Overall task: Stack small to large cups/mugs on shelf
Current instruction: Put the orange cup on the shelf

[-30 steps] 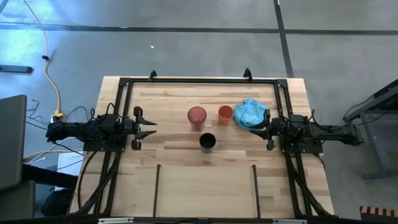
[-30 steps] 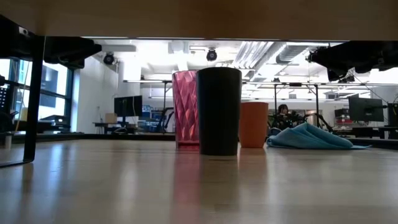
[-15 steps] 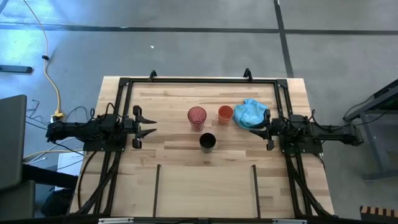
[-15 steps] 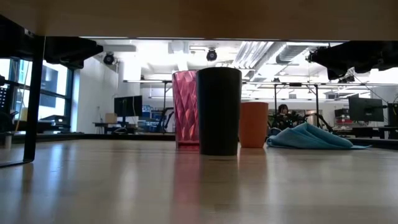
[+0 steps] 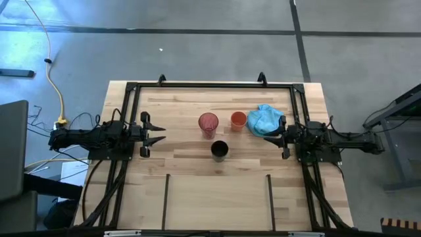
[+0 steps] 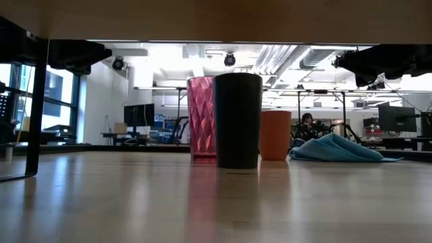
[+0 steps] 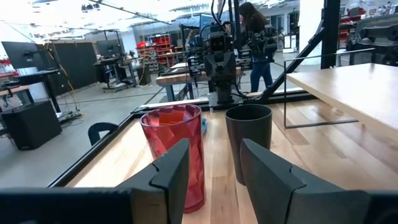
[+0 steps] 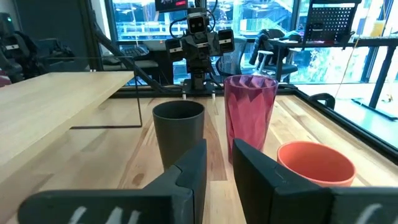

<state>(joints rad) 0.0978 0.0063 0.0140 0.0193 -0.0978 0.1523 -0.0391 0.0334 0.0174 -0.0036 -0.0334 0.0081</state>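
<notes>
Starting with the orange cup [image 5: 238, 120], which stands just ahead of my right gripper [image 5: 269, 137] beside the red cup [image 5: 208, 123], I'd close its slightly parted, empty fingers squarely on the rim, left gripper [image 5: 160, 134] waiting spread.

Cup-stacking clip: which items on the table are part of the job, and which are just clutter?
Part of the job:
- orange cup
- black cup
- red-pink cup
- shelf strip between the two black bars

Just lying about:
- light blue cloth, beside the orange cup
</notes>
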